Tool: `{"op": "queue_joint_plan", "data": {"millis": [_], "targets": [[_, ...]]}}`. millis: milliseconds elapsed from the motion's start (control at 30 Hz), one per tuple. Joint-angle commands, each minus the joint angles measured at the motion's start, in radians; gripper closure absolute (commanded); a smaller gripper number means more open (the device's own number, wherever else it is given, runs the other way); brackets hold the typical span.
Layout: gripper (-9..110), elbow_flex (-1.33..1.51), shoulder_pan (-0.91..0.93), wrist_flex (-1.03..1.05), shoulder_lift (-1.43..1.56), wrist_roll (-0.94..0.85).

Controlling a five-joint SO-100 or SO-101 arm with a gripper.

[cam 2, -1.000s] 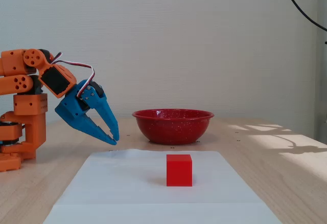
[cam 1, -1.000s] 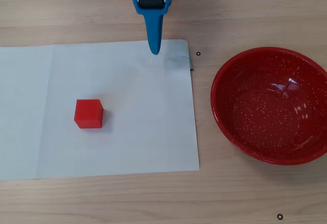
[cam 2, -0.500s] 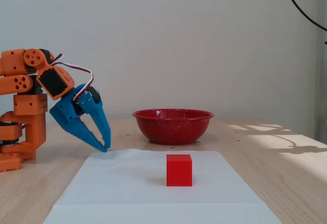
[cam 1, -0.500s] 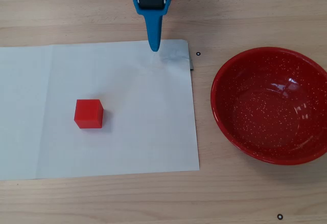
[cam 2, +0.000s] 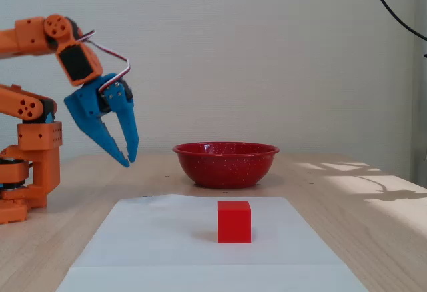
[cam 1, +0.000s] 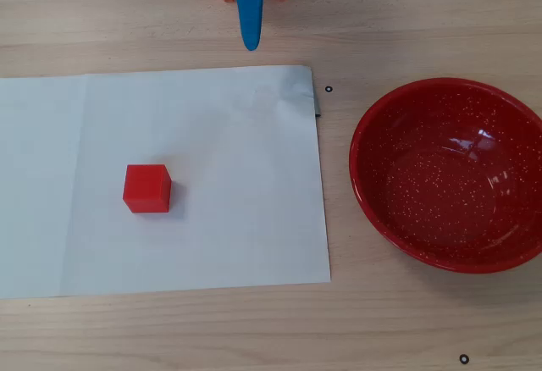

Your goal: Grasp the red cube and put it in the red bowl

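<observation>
The red cube (cam 1: 146, 188) rests on a white paper sheet, left of centre in the overhead view; in the fixed view the red cube (cam 2: 234, 221) sits in the foreground. The red bowl (cam 1: 449, 176) stands empty on the wooden table to the right of the sheet, and the red bowl (cam 2: 225, 165) shows behind the cube in the fixed view. My blue gripper (cam 1: 251, 43) hangs beyond the sheet's far edge. In the fixed view the gripper (cam 2: 129, 161) is raised in the air, tips pointing down and together, holding nothing, far from the cube.
The white paper sheet (cam 1: 237, 235) covers the left and middle of the wooden table. My orange arm base (cam 2: 30, 172) stands at the left in the fixed view. A black cable (cam 2: 393, 12) hangs at the upper right.
The gripper has lifted off the sheet's far edge and pulled back toward the arm base. The cube and bowl have not moved.
</observation>
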Motion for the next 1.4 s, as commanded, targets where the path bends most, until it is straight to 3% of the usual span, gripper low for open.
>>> {"op": "queue_joint_plan", "data": {"millis": [0, 833, 1367], "targets": [[101, -0.198, -0.095, 0.025, -0.101, 0.031], [100, -1.275, -0.394, 0.374, -1.085, 0.331], [67, -1.692, -0.426, 0.491, -1.465, 0.410]]}}
